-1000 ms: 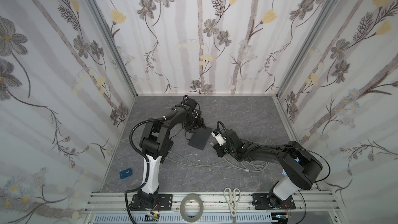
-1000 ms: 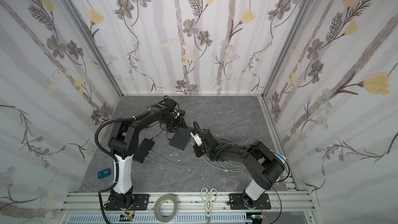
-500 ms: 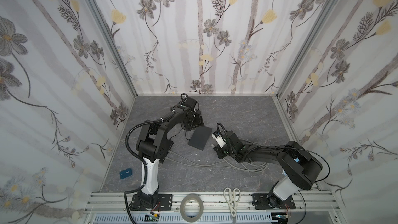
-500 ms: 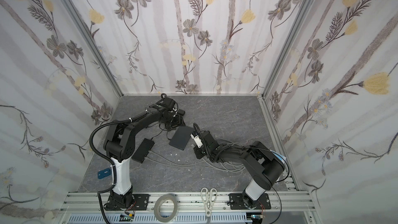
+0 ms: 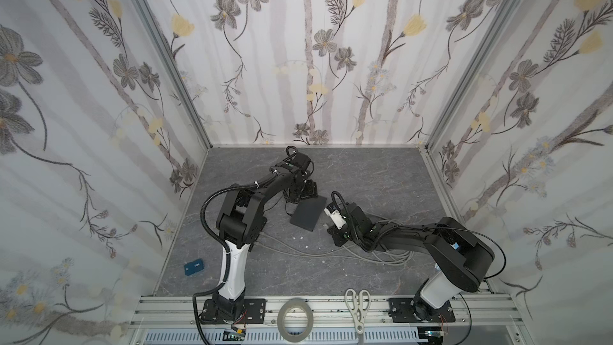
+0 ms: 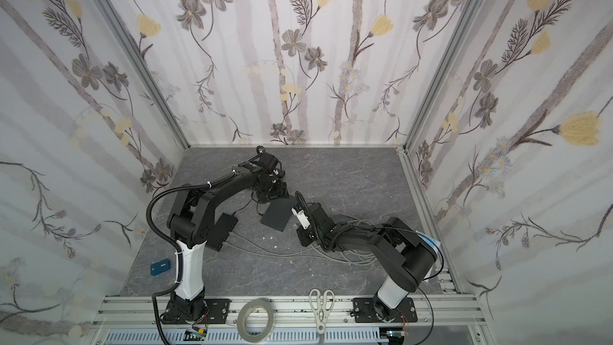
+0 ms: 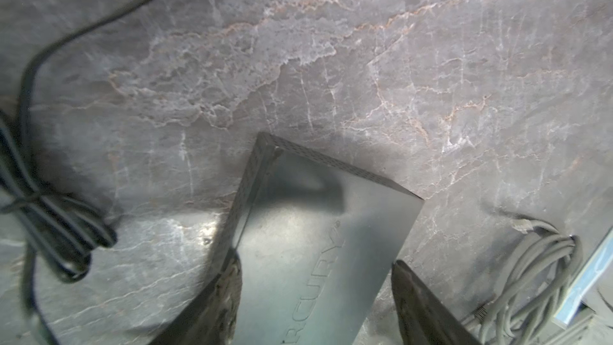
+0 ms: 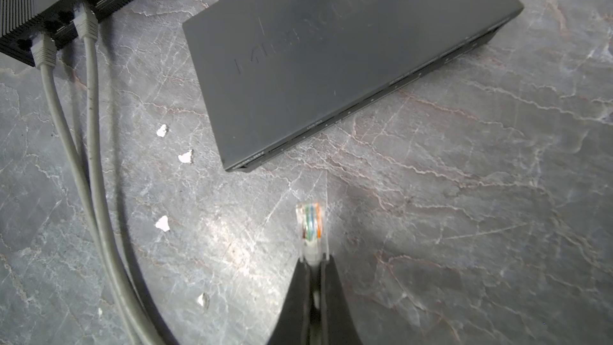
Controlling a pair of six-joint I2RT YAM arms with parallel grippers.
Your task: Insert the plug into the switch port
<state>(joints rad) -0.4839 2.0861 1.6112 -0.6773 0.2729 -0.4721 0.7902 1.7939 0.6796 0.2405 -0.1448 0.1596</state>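
Grey marbled stone covers the table (image 5: pixel 381 174). At its left edge lies a small blue card (image 5: pixel 194 267), well apart from the work. Next comes a black hub (image 6: pixel 223 232), half under the left arm, with two grey cables (image 8: pixel 89 101) seated in its ports. Right of it, mid-table, the flat dark switch (image 5: pixel 307 214) lies skewed. The left gripper (image 7: pixel 313 267) stands spread wide astride its far end. One of its fingers (image 7: pixel 229 297) is against the vented side and the other is just beside the opposite edge. This reads as a loose bracket rather than a clamp, most likely there to stop the box sliding or to turn it. Right again, just off the switch's near long face and not touching it, the clear plug (image 8: pixel 311 227) hangs above the stone. The right gripper (image 8: pixel 313 263) has it pinched by the tail, jaws narrowed fully onto it, so the contact end sticks out free to lead. The face turned toward the plug shows only small markings and no port opening that I can make out. Insertion is therefore not yet begun, and the switch may need turning first.
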